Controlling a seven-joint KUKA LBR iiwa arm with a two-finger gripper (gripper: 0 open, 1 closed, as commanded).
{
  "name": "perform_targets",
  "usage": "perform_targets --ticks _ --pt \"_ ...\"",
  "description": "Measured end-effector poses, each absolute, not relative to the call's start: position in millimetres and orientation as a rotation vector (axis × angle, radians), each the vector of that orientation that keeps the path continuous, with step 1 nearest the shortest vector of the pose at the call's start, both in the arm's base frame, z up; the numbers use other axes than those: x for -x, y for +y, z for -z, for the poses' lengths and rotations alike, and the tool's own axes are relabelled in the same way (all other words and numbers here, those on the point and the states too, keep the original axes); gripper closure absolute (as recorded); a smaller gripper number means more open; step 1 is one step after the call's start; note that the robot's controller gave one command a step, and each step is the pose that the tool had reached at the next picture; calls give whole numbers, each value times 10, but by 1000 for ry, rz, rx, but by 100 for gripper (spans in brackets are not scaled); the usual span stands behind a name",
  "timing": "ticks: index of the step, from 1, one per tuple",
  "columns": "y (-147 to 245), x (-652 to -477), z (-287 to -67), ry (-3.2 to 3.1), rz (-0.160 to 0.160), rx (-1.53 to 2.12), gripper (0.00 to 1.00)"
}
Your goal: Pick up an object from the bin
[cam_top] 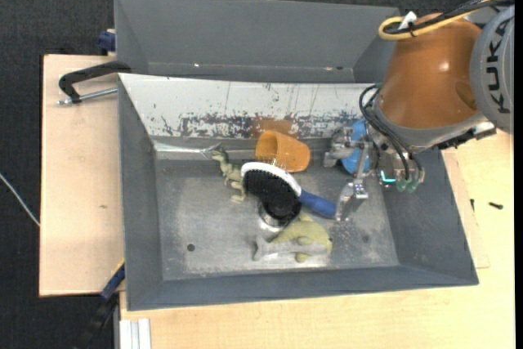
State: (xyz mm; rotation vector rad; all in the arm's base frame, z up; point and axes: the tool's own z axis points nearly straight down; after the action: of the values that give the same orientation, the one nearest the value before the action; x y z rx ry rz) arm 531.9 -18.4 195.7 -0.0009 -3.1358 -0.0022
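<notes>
Camera view looks down into the bin [135, 200], where the arm [429, 82] reaches in from the right and the gripper [350, 204] hangs low over the floor, right of the middle and near the right wall. Whether it is open or closed I cannot tell, and nothing can be seen gripped in it. Nearest to it is the brush [270, 185], which has a black head with a white rim and a blue handle; the handle's end lies just beside the gripper's tip, on its left. In front of the brush lies a pale yellow-green toy lizard [298, 239]. Behind it, by the back wall, an orange cup [283, 149] lies on its side, and a tan toy figure [230, 172] lies to the brush's left. A blue thing [356, 153] behind the gripper is partly hidden by the wrist. By my reading the step in hand is the descent, with the grasp not yet made. The next move likely calls for a small shift left to come over the blue handle, crosswise to it. After that it needs a firm close and a straight lift, clear of the lizard and the right wall.
</notes>
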Motion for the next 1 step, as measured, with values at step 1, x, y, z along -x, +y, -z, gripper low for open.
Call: perform_targets --ticks 1 --pt "-189 -5210 -828 -3135 0 -52 0"
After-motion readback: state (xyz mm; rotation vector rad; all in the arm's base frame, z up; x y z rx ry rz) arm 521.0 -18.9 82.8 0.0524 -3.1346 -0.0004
